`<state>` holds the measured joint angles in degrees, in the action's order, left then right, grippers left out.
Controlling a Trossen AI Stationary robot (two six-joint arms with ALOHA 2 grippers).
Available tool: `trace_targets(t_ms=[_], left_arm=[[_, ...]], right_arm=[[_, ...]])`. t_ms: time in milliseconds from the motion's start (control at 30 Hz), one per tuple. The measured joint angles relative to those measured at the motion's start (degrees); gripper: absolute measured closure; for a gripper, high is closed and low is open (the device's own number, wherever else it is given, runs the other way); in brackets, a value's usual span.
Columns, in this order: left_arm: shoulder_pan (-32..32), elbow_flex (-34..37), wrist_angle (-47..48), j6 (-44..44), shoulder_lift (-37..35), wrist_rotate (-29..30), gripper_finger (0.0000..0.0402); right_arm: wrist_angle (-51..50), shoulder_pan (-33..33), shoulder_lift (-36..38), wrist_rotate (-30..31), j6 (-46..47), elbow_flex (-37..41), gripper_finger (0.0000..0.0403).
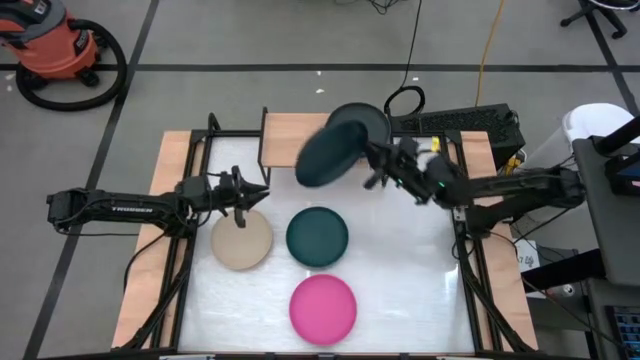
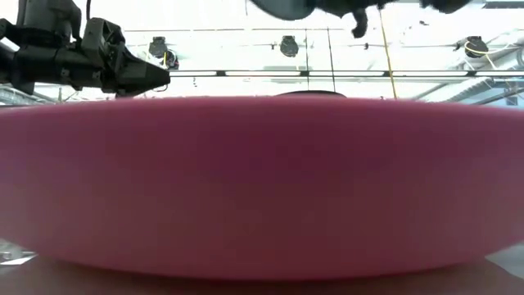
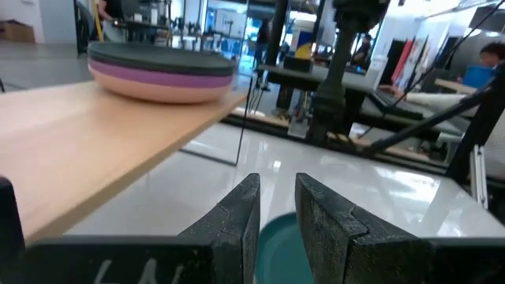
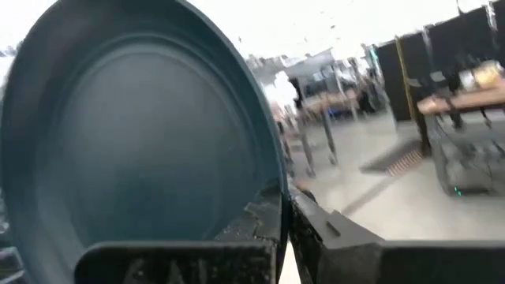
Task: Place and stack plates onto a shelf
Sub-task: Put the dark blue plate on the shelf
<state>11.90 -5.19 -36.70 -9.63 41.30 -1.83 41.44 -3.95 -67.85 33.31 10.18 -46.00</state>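
The right hand point(image 1: 372, 166) is clamped on the rim of a dark teal plate point(image 1: 330, 152), carrying it tilted in the air beside the stack of plates point(image 1: 362, 122) already on the shelf point(image 1: 290, 132) at the far side of the worktop point(image 1: 400, 270). Gripping the edge leaves the plate's underside free, so it can probably be lowered flat onto the stack. The tilt looks like a way to clear the stack's top before setting down.

The left hand point(image 1: 246, 196) hovers empty over the far edge of the beige plate point(image 1: 241, 241), its fingers only narrowly parted, likely poised to take that plate next. A second teal plate point(image 1: 317, 236) lies in the middle of the worktop and a hot pink plate point(image 1: 323, 307) at the near edge.

The left wrist view shows what the overhead one hides: the stack point(image 3: 164, 69) has a salmon plate at the bottom, purple above it, and dark plates on top. The right wrist view shows the fingers pinching the teal plate point(image 4: 142, 134) at its rim. The low view is almost filled by the pink plate point(image 2: 262, 180).
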Motion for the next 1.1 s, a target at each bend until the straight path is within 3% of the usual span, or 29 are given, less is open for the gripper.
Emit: trace_targets(t_ms=[267, 467, 600, 767, 1100], left_arm=[[0.00, 0.00, -0.53, 0.20, 0.00, 0.02, 0.0316], [0.00, -0.01, 0.82, -2.70, -0.06, -2.02, 0.0316], [0.43, -0.79, 10.49, 0.07, -2.99, 0.06, 0.0316], [0.78, -3.51, 25.22, 3.31, -6.44, 3.41, 0.0316], [0.33, -3.87, 24.94, 5.02, -7.67, 3.45, 0.0316]], right_arm=[[-10.96, -13.74, -13.34, -12.62, 9.13, -13.42, 0.0403], [-14.68, -18.95, -22.63, -15.31, 10.81, -20.79, 0.0403], [-14.19, -20.55, -27.29, -20.04, 13.11, -22.86, 0.0403], [-14.19, -21.15, -31.09, -21.45, 11.67, -23.06, 0.0403], [-13.86, -21.13, -34.28, -21.44, 11.64, -23.08, 0.0403]])
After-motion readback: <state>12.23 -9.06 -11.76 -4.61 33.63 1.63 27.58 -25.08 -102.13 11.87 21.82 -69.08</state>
